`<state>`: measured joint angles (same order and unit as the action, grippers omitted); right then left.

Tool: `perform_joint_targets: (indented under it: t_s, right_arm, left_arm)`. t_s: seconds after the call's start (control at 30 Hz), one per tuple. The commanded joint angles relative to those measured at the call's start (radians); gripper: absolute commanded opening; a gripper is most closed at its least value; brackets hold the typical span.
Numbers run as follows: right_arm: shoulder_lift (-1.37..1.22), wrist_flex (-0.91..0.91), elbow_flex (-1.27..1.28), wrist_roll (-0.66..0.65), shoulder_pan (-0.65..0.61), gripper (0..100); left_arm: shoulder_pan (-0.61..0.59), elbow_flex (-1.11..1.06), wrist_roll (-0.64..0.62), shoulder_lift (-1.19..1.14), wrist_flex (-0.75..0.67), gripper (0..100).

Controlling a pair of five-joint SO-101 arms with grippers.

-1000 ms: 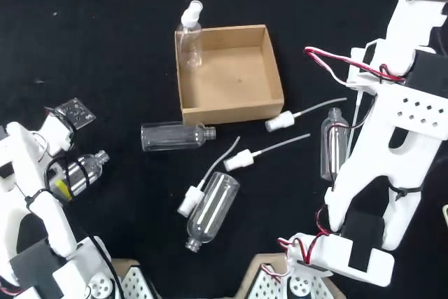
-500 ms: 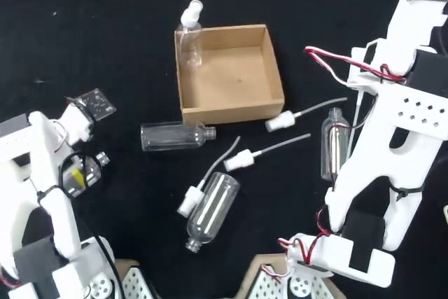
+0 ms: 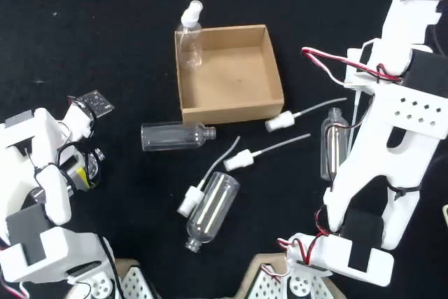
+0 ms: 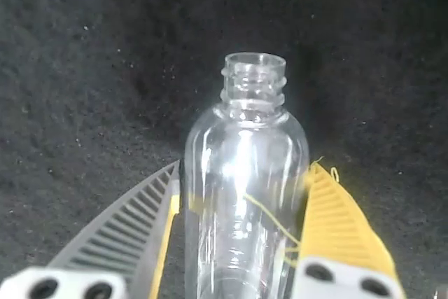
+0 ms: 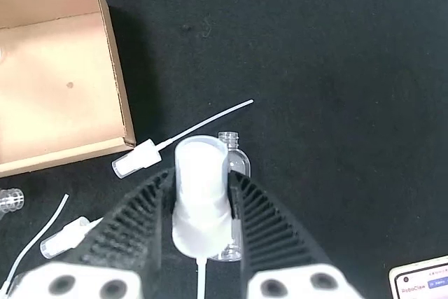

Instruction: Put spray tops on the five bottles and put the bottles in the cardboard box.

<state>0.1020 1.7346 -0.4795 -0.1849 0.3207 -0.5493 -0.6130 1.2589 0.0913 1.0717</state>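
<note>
Has the left hand at an uncapped bottle [image 4: 245,138], part open around its body, near the left edge of the surface [image 3: 105,47]. Has a capped bottle [image 3: 189,40] at the cardboard box's [image 3: 231,112] far-left corner, with two open bottles [image 3: 175,136] [image 3: 212,208] and three loose spray tops [image 3: 280,122] [image 3: 239,160] [image 3: 187,201] lying before its near wall. Grips a white spray top [image 5: 201,204] in the right hand [image 5: 199,180], closed around it, above a fifth bottle [image 5: 236,162] lying toward the right edge.
</note>
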Motion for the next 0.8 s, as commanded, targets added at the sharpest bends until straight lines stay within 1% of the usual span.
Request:
perform_joint_targets:
  t_s: [0.0,0.1,0.13,0.2,0.27,0.3,0.37,0.43,0.57,0.63,0.77]
  right_arm:
    - [0.051,0.025,-0.018,-0.012,-0.015,1.1]
    - [0.051,0.025,-0.018,-0.014,-0.015,1.1]
    - [0.051,0.025,-0.018,-0.014,-0.015,1.1]
    - [0.051,0.025,-0.018,-0.014,-0.015,1.1]
    - [0.051,0.025,-0.019,-0.012,-0.015,1.1]
    - [0.051,0.025,-0.024,-0.009,-0.015,1.1]
    - [0.050,0.025,-0.050,-0.008,-0.025,1.1]
    - [0.051,0.025,-0.081,0.003,-0.044,1.1]
    - [0.051,0.026,-0.170,0.117,-0.069,1.1]
    - [0.051,0.026,-0.208,0.157,-0.072,1.1]
    - [0.051,0.025,-0.265,0.236,-0.132,1.1]
  left_arm:
    - [0.036,0.015,-0.038,0.020,-0.017,26]
    - [0.042,0.015,-0.040,0.026,-0.017,25]
    - [0.039,0.015,-0.040,0.026,-0.012,24]
    - [0.036,0.008,-0.041,0.025,-0.006,16]
    - [0.038,-0.005,-0.072,0.028,0.012,4]
    - [0.041,-0.001,-0.095,0.031,0.021,2]
    - [0.041,0.016,-0.133,0.061,0.035,6]
    - [0.048,0.036,-0.175,0.123,0.057,3]
    - [0.119,0.042,-0.265,0.351,0.157,3]
    - [0.185,0.031,-0.345,0.502,0.181,3]
    - [0.361,0.035,-0.615,0.758,0.152,3]
